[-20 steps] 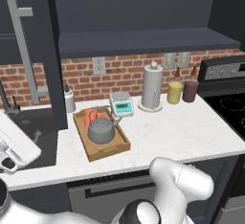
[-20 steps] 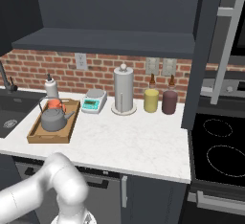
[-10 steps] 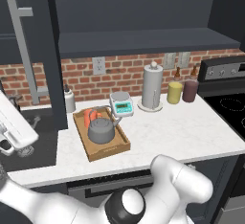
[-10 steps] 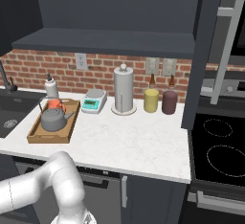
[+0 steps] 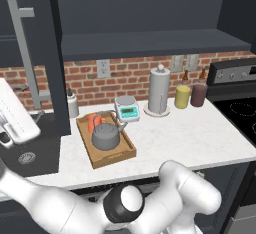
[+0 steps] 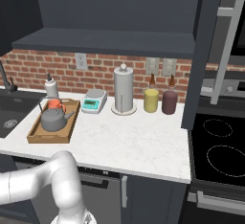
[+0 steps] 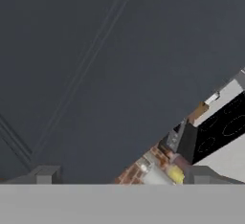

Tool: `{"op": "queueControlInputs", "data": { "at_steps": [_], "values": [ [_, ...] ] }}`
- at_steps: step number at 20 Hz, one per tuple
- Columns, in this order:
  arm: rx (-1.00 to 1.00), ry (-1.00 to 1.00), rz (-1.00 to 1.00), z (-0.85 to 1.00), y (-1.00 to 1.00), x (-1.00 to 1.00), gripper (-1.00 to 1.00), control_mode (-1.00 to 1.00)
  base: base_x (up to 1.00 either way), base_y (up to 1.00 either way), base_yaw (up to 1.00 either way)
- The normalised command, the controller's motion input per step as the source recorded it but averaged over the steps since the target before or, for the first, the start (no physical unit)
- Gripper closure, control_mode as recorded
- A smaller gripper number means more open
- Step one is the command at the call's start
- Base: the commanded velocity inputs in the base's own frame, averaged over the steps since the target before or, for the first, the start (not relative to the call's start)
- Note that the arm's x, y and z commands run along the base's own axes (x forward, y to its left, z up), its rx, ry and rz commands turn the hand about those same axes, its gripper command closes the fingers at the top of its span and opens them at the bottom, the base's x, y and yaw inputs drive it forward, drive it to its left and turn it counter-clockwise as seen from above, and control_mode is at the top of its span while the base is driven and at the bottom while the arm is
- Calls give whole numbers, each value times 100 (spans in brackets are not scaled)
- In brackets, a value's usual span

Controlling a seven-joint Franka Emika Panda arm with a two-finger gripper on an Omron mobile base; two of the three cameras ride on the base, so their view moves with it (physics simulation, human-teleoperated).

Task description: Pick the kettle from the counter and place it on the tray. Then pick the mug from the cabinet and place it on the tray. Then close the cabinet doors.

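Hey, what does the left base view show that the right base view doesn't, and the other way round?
Left base view alone: the open gripper at the far left edge, beside the left cabinet door with its bar handle.

Right base view alone: the faucet over the sink, and the right cabinet door swung out over the stove.

Both: the kettle and mug sitting in the tray on the counter, plus the scale, paper-towel roll, yellow and maroon jars and brick backsplash.
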Motion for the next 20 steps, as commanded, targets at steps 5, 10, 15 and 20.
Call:
{"op": "queueControlInputs", "data": {
  "at_steps": [5,10,15,20],
  "values": [
    [0,-1,-7,20,-34,6,-100,-100,0,0,0],
    [0,-1,-1,11,-50,1,-100,-100,0,0,0],
    [1,-3,0,6,-58,0,-100,-100,0,0,0],
    [1,-6,0,4,-65,0,-100,-100,0,0,0]
  ]
}}
